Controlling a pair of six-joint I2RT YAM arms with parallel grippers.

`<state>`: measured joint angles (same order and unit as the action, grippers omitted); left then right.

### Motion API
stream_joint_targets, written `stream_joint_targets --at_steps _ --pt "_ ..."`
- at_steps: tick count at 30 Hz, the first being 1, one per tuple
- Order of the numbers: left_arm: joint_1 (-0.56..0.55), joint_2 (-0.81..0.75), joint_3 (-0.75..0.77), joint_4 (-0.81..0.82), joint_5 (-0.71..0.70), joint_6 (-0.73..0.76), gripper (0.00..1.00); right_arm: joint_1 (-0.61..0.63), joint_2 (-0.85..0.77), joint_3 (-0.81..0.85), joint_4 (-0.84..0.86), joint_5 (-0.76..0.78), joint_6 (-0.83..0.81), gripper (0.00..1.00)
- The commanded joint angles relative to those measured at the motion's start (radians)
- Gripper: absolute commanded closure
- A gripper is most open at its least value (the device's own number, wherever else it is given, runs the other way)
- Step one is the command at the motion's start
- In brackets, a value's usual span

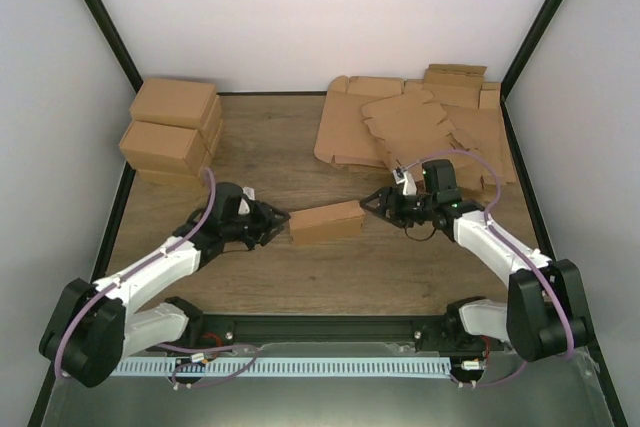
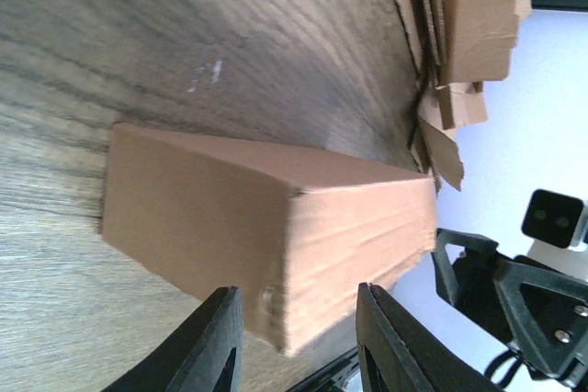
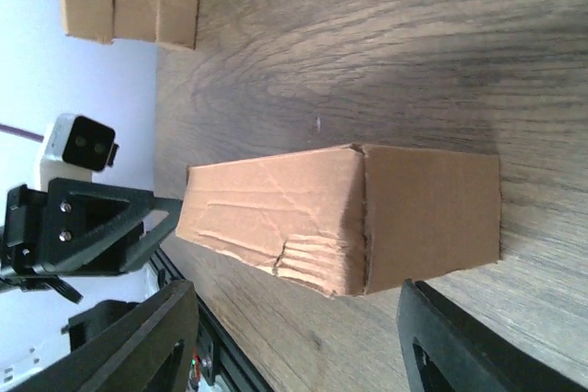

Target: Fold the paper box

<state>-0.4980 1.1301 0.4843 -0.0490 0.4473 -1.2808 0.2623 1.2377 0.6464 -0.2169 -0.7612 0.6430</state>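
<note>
Item: paper box (image 1: 326,221), closed up (finished, by my reading), lying on the wooden surface (image 1: 280,147).
- Left end effector (image 1: 277,227): at the box's left end, parted, straddling a corner.
- Right end effector (image 1: 372,201): just off the box's right end, spread wide, empty.

I judge they bracket it for squaring.

Flat blanks (image 1: 420,127): beyond the box, right.

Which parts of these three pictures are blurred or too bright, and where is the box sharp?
Top external: even soft light, the paper box sharp with little shadow. Left wrist: box blurred, the left hand's fingers dark and slightly soft, the far right washed out white. Right wrist: box sharp, the right hand's fingers dark and blurred, the upper left overexposed.
</note>
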Motion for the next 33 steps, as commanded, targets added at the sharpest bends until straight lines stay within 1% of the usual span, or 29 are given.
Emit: stream_joint_targets --at_steps 1,2,3,5,7,9,12,15,24,28,31,33 --pt "0.006 -0.035 0.077 -0.111 -0.014 0.080 0.63 -0.029 0.010 0.042 0.048 -0.135 -0.068 0.42" --pt "0.008 -0.036 0.086 -0.112 -0.008 0.087 0.63 -0.030 0.021 0.042 0.069 -0.163 -0.067 0.48" --pt "0.009 -0.035 0.092 -0.106 0.005 0.093 0.67 -0.030 0.032 0.041 0.083 -0.185 -0.064 0.54" --pt "0.009 -0.026 0.094 -0.063 0.049 0.101 0.79 -0.031 0.045 0.042 0.107 -0.206 -0.060 0.69" --pt "0.009 0.000 0.094 -0.016 0.105 0.107 0.95 -0.031 0.056 0.032 0.144 -0.219 -0.050 0.86" --pt "0.009 0.032 0.092 0.037 0.158 0.113 0.96 -0.031 0.065 0.008 0.219 -0.256 -0.024 0.98" --pt "0.007 0.081 0.082 0.119 0.212 0.113 0.96 -0.031 0.088 -0.025 0.341 -0.300 0.027 0.99" --pt "0.007 0.123 0.074 0.160 0.232 0.117 0.96 -0.031 0.138 -0.032 0.406 -0.316 0.039 0.99" --pt "0.007 0.206 0.039 0.184 0.220 0.148 0.96 -0.031 0.332 -0.090 0.571 -0.344 0.061 0.99" --pt "0.007 0.261 0.009 0.230 0.229 0.147 0.96 -0.031 0.344 -0.089 0.555 -0.348 0.042 0.99" --pt "0.007 0.275 0.015 0.228 0.234 0.153 0.96 -0.031 0.296 -0.058 0.475 -0.331 0.001 0.99" --pt "0.007 0.258 0.036 0.198 0.228 0.165 0.96 -0.032 0.255 -0.031 0.407 -0.310 -0.035 0.99"
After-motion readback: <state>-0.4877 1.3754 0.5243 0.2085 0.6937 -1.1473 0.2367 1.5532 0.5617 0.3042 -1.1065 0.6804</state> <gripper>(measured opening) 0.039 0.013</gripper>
